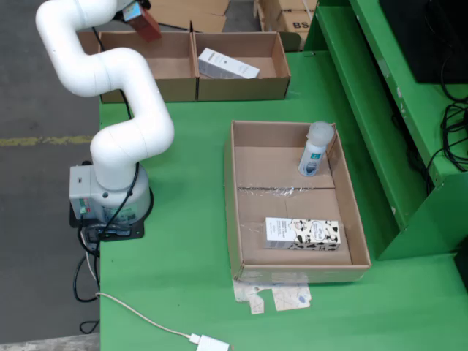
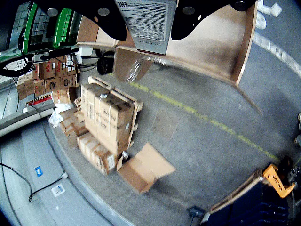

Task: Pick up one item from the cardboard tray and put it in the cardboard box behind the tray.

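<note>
In the view from above, my gripper (image 1: pixel 137 13) is at the top left, shut on a small reddish-brown carton (image 1: pixel 147 26). It hangs over the back edge of the left cardboard box (image 1: pixel 170 82). The cardboard tray (image 1: pixel 231 212) lies mid-table and holds a white bottle (image 1: pixel 315 150) and a cow-patterned carton (image 1: pixel 303 234). In the view that rides on the gripper, the black fingers (image 2: pixel 107 20) clamp the carton's printed face (image 2: pixel 146 23). A brown inner wall of the cardboard box (image 2: pixel 211 47) shows just beyond it.
A second cardboard box (image 1: pixel 274 80), right of the first, holds a white-and-grey carton (image 1: pixel 227 65). The arm's base (image 1: pixel 110 194) stands at the table's left edge. A green shelf frame (image 1: pixel 373 110) runs along the right. The gripper view shows a pallet of stacked cartons (image 2: pixel 108 122) on the floor.
</note>
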Available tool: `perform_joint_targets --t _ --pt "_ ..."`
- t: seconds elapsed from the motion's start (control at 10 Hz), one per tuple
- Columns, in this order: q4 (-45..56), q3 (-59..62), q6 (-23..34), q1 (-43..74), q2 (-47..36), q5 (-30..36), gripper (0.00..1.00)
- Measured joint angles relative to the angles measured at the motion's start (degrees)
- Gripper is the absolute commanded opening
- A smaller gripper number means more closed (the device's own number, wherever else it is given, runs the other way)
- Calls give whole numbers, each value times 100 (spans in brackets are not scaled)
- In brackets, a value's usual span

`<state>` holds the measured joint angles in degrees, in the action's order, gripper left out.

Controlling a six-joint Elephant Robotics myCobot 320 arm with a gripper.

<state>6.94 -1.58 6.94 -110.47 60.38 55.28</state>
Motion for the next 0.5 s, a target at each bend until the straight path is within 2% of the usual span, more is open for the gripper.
perform_joint_targets --t 0.2,0.5 --pt "-510 0 290 -71 -115 -185 0" --pt "79 0 -484 589 -994 378 0"
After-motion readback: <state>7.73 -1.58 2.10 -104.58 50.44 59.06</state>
